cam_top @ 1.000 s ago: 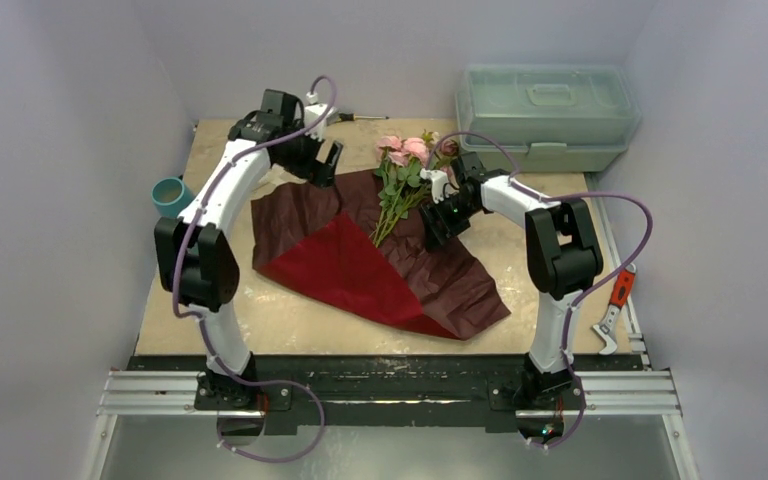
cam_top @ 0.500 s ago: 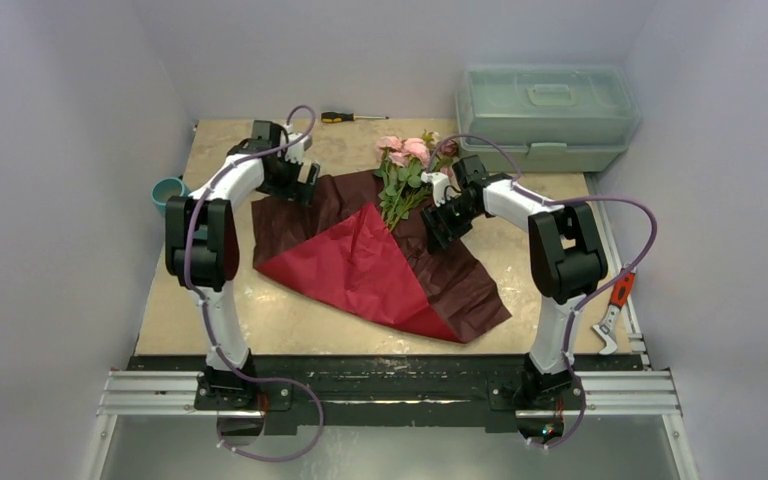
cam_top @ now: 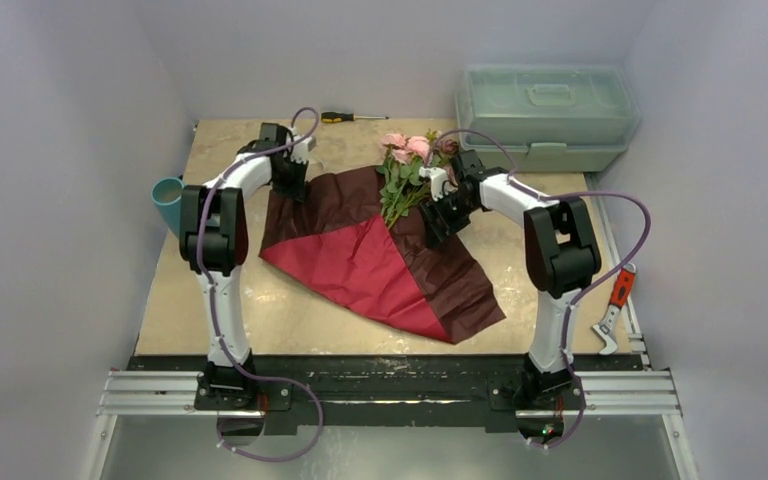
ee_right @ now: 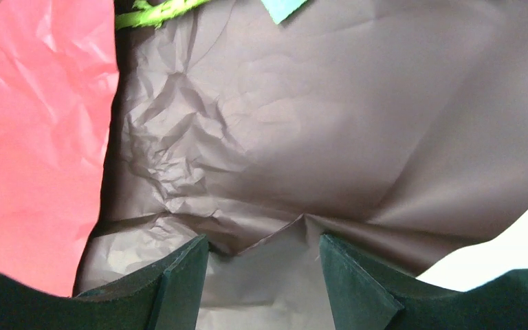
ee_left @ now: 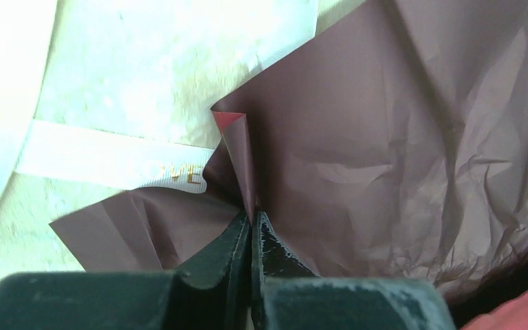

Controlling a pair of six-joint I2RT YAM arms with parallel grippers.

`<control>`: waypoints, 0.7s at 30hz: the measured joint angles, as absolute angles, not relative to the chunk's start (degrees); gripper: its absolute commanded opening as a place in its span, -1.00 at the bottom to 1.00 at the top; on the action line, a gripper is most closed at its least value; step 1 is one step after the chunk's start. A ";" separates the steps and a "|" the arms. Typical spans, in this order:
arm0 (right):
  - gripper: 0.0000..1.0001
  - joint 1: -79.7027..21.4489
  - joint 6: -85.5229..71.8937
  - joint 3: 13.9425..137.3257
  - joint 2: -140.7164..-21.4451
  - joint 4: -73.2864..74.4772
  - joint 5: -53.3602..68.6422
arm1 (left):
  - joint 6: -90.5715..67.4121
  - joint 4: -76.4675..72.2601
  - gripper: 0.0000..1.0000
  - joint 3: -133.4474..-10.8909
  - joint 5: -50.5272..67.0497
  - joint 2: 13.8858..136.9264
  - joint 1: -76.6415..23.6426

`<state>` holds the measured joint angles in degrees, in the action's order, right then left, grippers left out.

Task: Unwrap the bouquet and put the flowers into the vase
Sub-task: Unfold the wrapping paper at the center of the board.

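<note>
Left gripper pinched shut on a fold of paper, thin, crinkly stuff that looks easy to tear. Right gripper open astride it. Flowers lie on its far edge; light, best taken by the stems. Vase at the tabletop's left edge.

The left arm rises from its base toward 12 o'clock, with the forearm angling to 1 o'clock and the wrist bent down. The left gripper has its jaws pressed together on a fold of wrapping paper. The right arm sends its forearm to 10 o'clock — the right gripper points toward 7 o'clock, jaws apart.
</note>
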<state>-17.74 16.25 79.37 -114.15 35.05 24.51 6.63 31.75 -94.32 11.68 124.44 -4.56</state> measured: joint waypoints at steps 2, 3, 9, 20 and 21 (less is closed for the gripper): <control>0.30 -17.74 16.12 81.93 -115.85 35.16 24.05 | 6.63 31.59 -1.00 -97.49 12.27 126.58 -4.56; 0.30 -17.74 16.10 83.15 -116.66 35.09 23.66 | 6.63 31.40 -1.00 -98.63 12.45 127.44 -4.58; 0.30 -17.72 16.19 90.06 -121.12 34.79 21.50 | 8.05 30.70 0.11 -107.55 13.78 133.21 -4.58; 0.30 -17.63 16.05 90.24 -120.53 36.05 22.24 | 18.59 37.19 1.00 -109.71 29.52 129.64 -4.58; 0.30 -17.56 15.88 89.82 -119.94 36.45 23.07 | 19.97 38.52 1.00 -109.71 31.55 128.22 -4.62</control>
<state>-17.56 15.88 89.82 -119.94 36.45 23.07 19.97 38.52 -109.71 31.55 128.22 -4.62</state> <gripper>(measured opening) 0.649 0.995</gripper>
